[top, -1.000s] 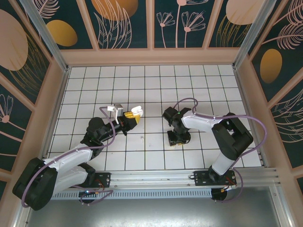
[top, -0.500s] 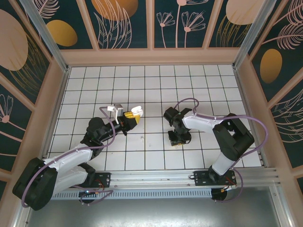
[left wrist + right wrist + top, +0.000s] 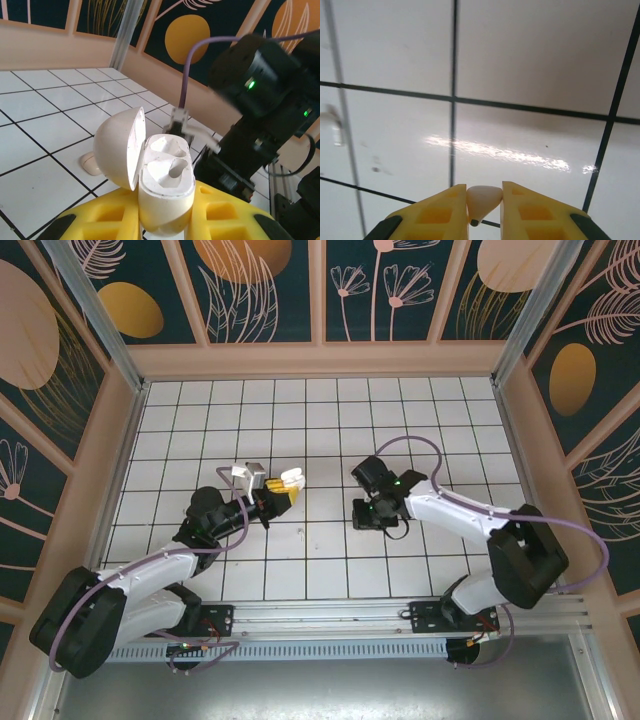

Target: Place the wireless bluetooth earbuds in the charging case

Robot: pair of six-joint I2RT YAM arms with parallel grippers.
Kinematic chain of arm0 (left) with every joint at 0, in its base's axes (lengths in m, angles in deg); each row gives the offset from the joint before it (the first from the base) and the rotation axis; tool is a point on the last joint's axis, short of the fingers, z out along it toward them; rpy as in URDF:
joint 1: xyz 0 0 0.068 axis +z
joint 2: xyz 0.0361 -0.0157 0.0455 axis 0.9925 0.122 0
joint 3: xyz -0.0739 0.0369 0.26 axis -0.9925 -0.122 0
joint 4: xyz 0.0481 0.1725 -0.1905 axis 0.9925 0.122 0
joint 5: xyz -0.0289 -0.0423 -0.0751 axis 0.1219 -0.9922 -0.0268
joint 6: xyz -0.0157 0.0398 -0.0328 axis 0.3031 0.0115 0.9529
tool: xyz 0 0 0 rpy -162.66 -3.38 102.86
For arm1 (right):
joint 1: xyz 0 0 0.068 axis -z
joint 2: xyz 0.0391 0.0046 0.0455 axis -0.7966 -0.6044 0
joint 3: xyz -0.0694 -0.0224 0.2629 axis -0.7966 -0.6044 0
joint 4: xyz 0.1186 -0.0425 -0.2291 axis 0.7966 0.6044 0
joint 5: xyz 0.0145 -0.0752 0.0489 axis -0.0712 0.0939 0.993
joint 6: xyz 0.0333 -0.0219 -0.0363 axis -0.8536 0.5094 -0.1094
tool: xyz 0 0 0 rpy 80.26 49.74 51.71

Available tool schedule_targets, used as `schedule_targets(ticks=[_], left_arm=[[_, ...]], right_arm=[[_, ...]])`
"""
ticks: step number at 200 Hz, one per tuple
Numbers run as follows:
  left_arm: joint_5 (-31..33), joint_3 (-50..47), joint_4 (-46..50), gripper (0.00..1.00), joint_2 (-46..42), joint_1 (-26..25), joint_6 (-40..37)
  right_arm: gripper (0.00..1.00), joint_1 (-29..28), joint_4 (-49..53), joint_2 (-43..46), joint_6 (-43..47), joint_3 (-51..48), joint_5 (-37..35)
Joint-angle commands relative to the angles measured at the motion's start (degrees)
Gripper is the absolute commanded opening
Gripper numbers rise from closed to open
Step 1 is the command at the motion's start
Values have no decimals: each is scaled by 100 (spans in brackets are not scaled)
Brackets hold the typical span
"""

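The left gripper (image 3: 164, 219) clamps the pale cream hinged plastic charging case (image 3: 167, 182) upright, lid swung open sideways. The right gripper (image 3: 484, 194) pinches a tiny whitish earbud (image 3: 481, 200), tapered end against one finger.

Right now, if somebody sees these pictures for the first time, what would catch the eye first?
The open charging case, lid up and both sockets looking empty, is gripped in the left claw above the white tiled table. Next comes the small pale earbud, pinched in the right claw over the same table.
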Motion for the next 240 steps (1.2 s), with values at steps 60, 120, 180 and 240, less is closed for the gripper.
schedule_targets(ticks=[60, 120, 180, 240], left_arm=[[-426, 530, 667, 16, 78, 9, -2043], [-241, 832, 1212, 15, 166, -112, -2928], [-80, 963, 1171, 15, 315, -244, -2914], [-20, 1018, 1068, 15, 395, -283, -2760]], right_arm=[[20, -143, -388, 871, -163, 1150, -512], [20, -557, -681, 819, -323, 1786, -923], [20, -1054, -1167, 624, -573, 1871, -1290], [20, -1325, -1427, 540, -751, 1780, -1639]])
